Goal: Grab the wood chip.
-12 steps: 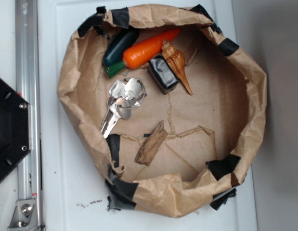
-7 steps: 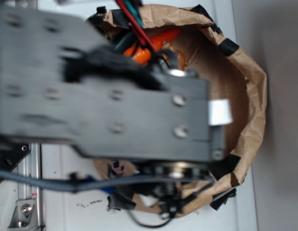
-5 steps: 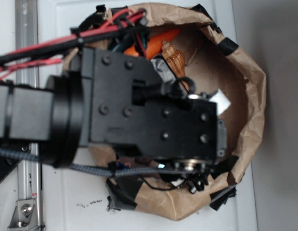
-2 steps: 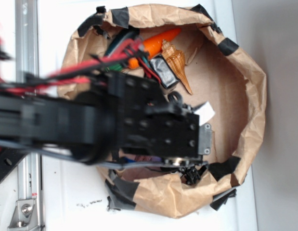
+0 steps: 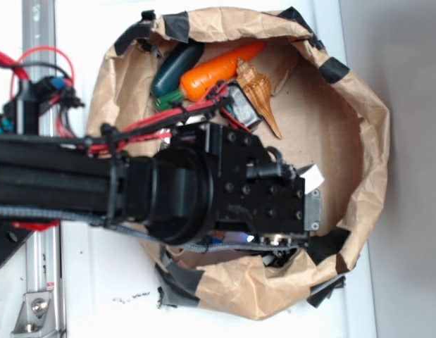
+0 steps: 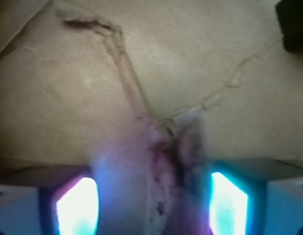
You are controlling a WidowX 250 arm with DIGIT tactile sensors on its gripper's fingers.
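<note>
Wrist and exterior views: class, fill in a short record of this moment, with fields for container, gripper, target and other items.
container: brown paper bowl, rim patched with black tape
gripper state: gripper open, low over the paper floor
target: wood chip, probably the blurred long shape between the fingers; hidden under the arm in the exterior view
contact: none visible
other items: carrot, dark green vegetable, seashell
</note>
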